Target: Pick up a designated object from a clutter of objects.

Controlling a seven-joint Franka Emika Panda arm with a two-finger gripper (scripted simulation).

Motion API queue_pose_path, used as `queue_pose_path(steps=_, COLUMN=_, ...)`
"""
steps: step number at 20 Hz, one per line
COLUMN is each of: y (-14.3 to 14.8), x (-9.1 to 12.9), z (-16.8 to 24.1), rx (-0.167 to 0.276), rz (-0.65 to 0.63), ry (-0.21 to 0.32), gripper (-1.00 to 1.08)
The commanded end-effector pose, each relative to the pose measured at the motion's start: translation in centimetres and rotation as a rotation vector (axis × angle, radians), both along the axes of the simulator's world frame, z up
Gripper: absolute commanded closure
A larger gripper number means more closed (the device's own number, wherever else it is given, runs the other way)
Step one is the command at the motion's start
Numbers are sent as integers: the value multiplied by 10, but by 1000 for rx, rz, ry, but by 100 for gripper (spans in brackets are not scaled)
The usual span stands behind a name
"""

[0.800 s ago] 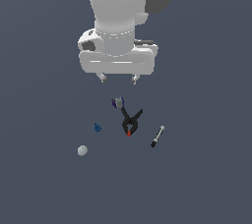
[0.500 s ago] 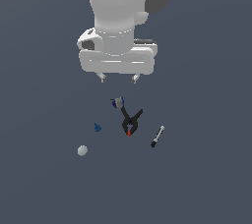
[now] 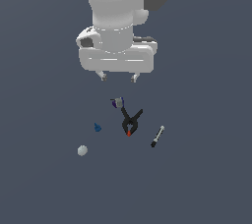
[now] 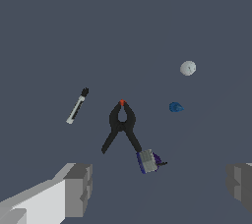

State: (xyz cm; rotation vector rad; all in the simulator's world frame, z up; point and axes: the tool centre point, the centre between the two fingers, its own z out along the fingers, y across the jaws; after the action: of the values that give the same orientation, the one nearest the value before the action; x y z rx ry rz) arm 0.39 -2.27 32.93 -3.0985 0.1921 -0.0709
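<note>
Both renders are lit evenly and rather dimly, against a flat slate-grey ground with no glare. No cast shadows are seen beneath the small items. The arm's white shell (image 3: 115,16) is shaded softly, brighter on the exterior view's left. Edges are rendered slightly soft and blocky, most noticeably on the blue piece (image 3: 97,127) and the pale grey ball (image 4: 187,68). No edge distortion is seen.

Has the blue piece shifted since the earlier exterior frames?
No. The blue piece sits in the same spot relative to the black clamp and grey ball.
</note>
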Motion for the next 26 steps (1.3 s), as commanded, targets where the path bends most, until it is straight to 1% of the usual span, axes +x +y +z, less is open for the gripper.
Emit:
queue_pose_path(steps=1, y=-2, x=2, z=-5, rx=1, rz=-6, ry=2, gripper=-92)
queue_pose_path(steps=6, y=-13, x=9, z=-27, rx=3, rz=-34, ry=7, gripper=-92)
queue_pose_path(steps=10, y=-27, x=17, z=-56, rx=4, rz=-70, ry=13, gripper=-92)
queue_pose_path(steps=17, y=-65, x=27, z=-131, rx=-1, rz=-161, ry=29, gripper=-92)
queue_pose_path(steps=22, y=-91, x=26, z=-181, rx=-11, rz=-221, ry=40, gripper=-92)
queue_pose_path(steps=26, y=-106, x=23, z=-210, rx=-18, rz=-255, ry=46, gripper=-92)
